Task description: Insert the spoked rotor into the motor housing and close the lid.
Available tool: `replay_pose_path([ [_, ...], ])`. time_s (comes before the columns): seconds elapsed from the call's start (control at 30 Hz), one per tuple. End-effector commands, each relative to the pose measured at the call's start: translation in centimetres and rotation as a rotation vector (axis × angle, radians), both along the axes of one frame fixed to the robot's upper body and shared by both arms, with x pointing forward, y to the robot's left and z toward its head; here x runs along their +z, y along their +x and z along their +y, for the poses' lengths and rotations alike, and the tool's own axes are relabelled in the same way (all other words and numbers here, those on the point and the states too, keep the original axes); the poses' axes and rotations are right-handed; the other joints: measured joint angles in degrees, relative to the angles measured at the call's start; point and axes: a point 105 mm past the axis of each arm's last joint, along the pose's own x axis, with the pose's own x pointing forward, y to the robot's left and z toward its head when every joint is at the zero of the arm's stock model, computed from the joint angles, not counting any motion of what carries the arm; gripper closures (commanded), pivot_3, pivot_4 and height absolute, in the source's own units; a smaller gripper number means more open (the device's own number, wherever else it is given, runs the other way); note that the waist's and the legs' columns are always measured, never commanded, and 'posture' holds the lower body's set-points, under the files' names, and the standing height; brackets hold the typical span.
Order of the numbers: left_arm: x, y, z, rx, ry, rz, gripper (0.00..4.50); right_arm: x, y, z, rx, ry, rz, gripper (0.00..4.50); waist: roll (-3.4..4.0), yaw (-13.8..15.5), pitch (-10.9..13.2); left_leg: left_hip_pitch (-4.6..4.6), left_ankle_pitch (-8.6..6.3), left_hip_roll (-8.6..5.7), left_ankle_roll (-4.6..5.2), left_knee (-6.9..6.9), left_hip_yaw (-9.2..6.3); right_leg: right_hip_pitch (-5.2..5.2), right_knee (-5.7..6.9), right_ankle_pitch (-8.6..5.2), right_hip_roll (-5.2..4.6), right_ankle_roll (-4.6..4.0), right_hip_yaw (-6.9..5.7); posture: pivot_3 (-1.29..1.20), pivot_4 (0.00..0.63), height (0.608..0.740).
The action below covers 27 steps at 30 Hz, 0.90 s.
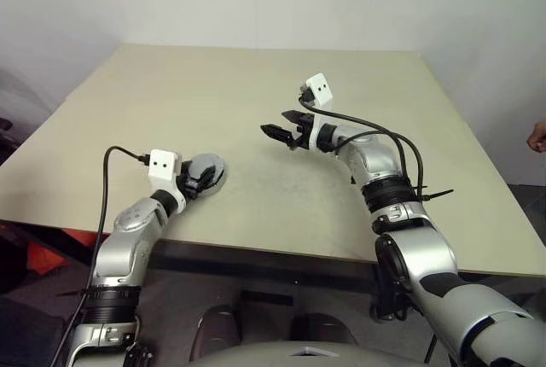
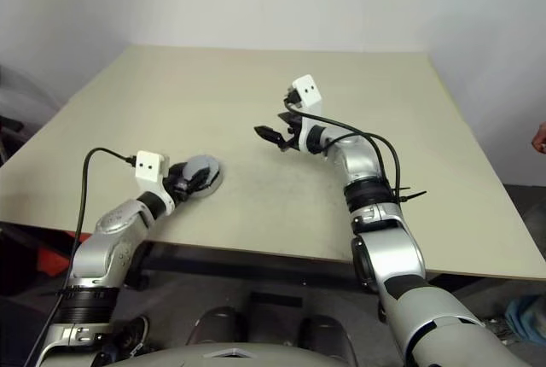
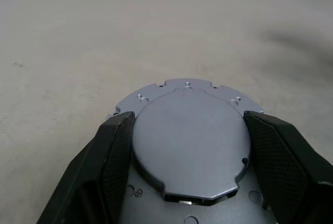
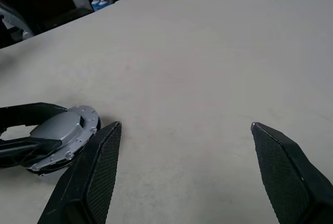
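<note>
Left gripper clasps what looks like the lid; right gripper hovers level, wide.

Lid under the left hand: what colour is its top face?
Plain matte grey, with small holes along its rim. The lid shows best in the left wrist view.

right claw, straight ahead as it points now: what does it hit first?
Probably nothing close: the right claw stands open above bare table. The lid, gripped by the left claw, lies off to the side of its line, though depth is unclear.
</note>
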Motion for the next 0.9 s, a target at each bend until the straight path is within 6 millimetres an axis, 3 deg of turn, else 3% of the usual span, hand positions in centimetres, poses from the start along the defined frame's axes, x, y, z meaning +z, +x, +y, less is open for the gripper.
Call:
replay_pose_path([
  [0.03,-2.32,-0.86,-0.05,-0.012,0.029,0.107,1.46,1.62,0.0,0.39,0.014,0.017,-0.06,0.0,0.01,0.0,0.0,0.0,0.0,0.0,0.0,0.0,0.0,-0.01,0.0,0.0,0.0,-0.01,0.0,0.0,0.0,0.74],
  [0.9,-1.56,-0.1,0.86,0.067,0.022,0.046,1.46,1.62,0.03,0.45,0.015,0.014,-0.064,0.0,0.07,0.0,0.0,-0.02,0.0,0.0,0.0,0.0,-0.01,-0.01,0.0,0.03,0.0,-0.05,0.0,0.0,0.0,0.74],
])
